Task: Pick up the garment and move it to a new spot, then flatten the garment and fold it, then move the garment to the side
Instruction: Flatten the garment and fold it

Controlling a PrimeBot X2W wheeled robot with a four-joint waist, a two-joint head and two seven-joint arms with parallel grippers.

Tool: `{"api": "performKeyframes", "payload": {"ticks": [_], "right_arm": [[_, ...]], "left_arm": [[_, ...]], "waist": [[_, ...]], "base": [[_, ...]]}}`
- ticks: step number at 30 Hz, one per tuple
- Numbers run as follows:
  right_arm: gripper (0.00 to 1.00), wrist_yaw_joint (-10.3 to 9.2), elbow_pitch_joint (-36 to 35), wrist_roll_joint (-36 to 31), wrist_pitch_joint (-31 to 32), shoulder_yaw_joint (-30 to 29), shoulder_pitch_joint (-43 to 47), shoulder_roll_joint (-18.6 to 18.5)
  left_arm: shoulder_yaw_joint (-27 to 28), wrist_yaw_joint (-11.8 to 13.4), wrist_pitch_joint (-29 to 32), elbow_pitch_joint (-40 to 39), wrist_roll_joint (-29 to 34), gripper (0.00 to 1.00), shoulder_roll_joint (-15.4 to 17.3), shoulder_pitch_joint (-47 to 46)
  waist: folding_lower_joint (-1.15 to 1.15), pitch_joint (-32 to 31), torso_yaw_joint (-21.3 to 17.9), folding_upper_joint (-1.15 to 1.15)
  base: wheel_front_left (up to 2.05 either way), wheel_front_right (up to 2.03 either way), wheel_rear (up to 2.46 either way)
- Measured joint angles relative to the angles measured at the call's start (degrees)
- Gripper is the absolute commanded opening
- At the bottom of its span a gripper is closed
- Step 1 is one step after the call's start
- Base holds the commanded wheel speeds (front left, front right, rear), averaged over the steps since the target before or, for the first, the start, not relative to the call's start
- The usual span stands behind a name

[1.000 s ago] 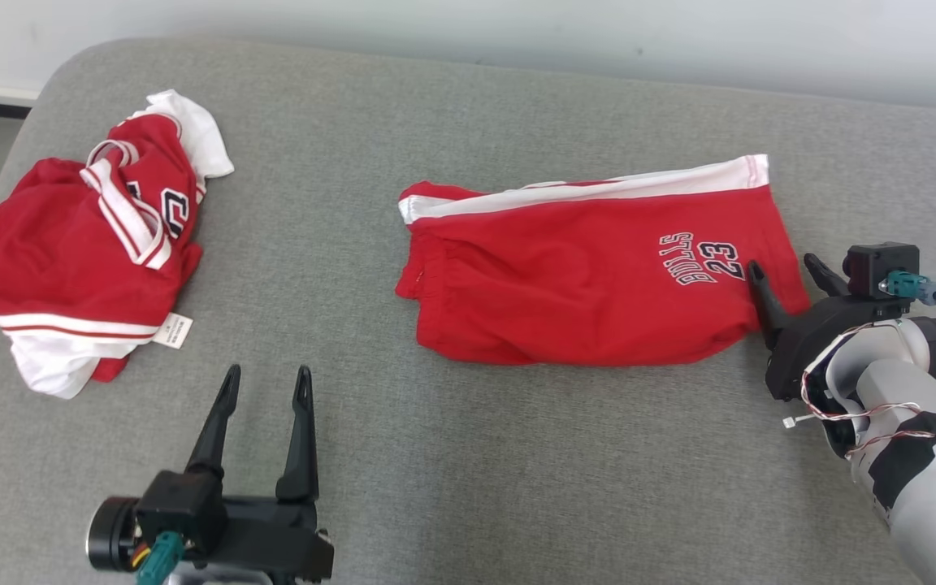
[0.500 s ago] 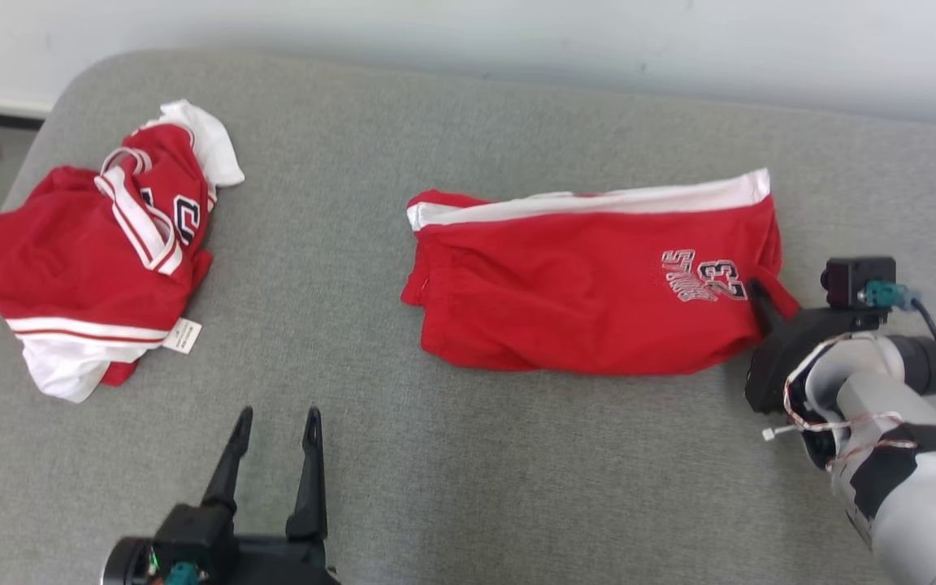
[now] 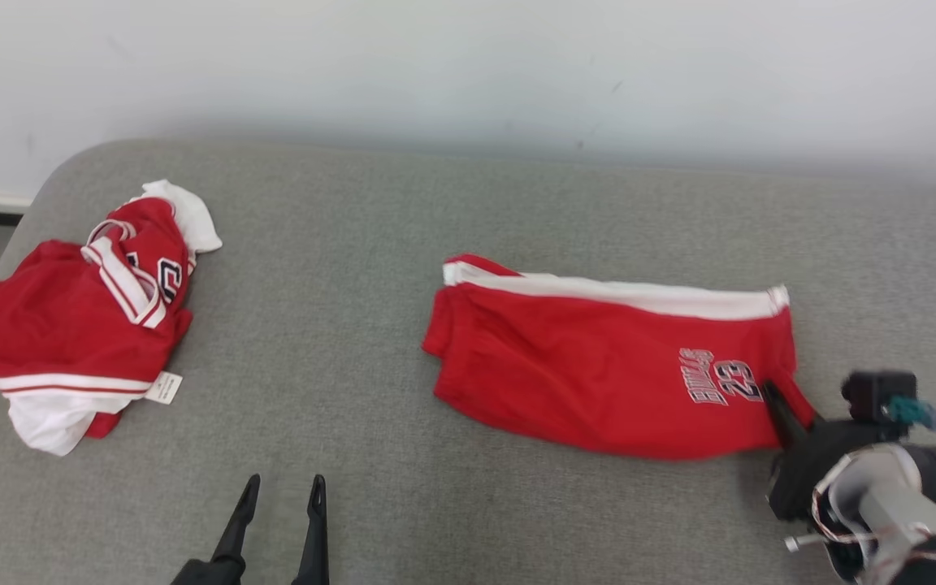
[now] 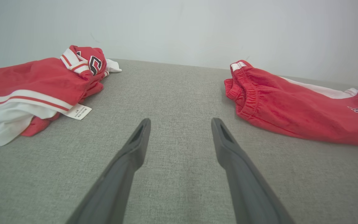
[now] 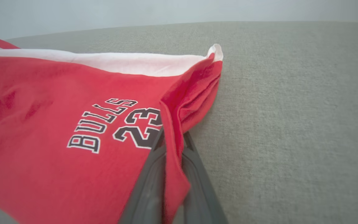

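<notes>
The garment (image 3: 598,382), red shorts with a white side stripe and "BULLS 23" print, lies folded on the grey cushion right of centre. My right gripper (image 3: 781,400) is shut on its lower right hem corner. In the right wrist view a pinched ridge of the garment (image 5: 57,102) stands between the right gripper's (image 5: 172,138) two closed fingers. My left gripper (image 3: 285,481) stands open at the bottom edge over bare cushion, well left of the shorts. The left wrist view has the left gripper (image 4: 180,121) open with the garment's (image 4: 291,105) waistband end off to its right.
A crumpled red and white jersey (image 3: 86,325) lies at the cushion's left end, also in the left wrist view as the jersey (image 4: 36,81) with its label showing. The grey cushion (image 3: 338,268) runs up to a pale wall; its left corner is rounded.
My right gripper has shut on the shorts' hem corner, bunching the cloth there. The head camera has tilted, so the whole scene sits lower in view. The left gripper stays open.
</notes>
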Motion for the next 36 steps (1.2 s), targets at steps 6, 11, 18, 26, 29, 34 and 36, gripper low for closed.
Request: {"api": "performKeyframes", "payload": {"ticks": [6, 11, 18, 26, 29, 34, 36], "right_arm": [[0.00, 0.00, -2.14, 2.83, 0.57, -2.21, 5.95, -3.55], [0.00, 0.00, -1.85, 3.25, 1.60, -3.57, 7.39, -5.04], [1.00, 0.00, 0.33, 2.48, 3.59, -4.85, 6.94, -5.25], [1.00, 0.00, 5.15, 0.05, 8.24, -5.70, 0.94, -6.06], [1.00, 0.00, 7.50, -0.51, 11.02, -5.46, -0.41, -5.61], [1.00, -0.01, 9.29, -0.63, 13.97, -5.28, -2.02, -4.25], [0.95, -0.01, 9.73, -0.16, 15.62, -5.33, -2.32, -3.89]], "left_arm": [[-0.21, -0.29, 0.00, -0.24, 0.00, 1.00, -0.01, 1.57], [-0.52, -0.33, 0.00, -0.34, -0.01, 1.00, -0.03, 1.69], [-1.25, -0.29, 0.00, -0.20, -0.19, 1.00, -0.03, 1.83], [-1.36, -0.36, 0.00, -0.51, -0.01, 1.00, -0.03, 1.43], [-1.33, -0.36, 0.00, -0.45, 0.00, 1.00, -0.03, 1.31], [-1.07, -0.37, 0.00, -0.22, 0.00, 1.00, -0.03, 1.01], [-0.99, -0.37, 0.00, -0.21, -0.01, 1.00, -0.03, 0.99]], "waist": [[0.00, -1.59, -2.34, 0.00], [0.00, -2.02, -3.61, 0.00], [0.00, -2.58, -4.17, 0.01], [0.01, -1.58, -3.28, 0.01], [0.01, -0.93, -2.73, 0.01], [0.01, -0.03, -2.14, 0.01], [0.00, 0.20, -2.07, 0.00]], "base": [[0.00, 0.00, 0.00], [0.00, 0.00, 0.00], [0.00, 0.00, 0.00], [0.00, 0.00, 0.00], [0.00, 0.00, 0.00], [0.00, 0.00, 0.00], [0.00, 0.00, 0.00]]}}
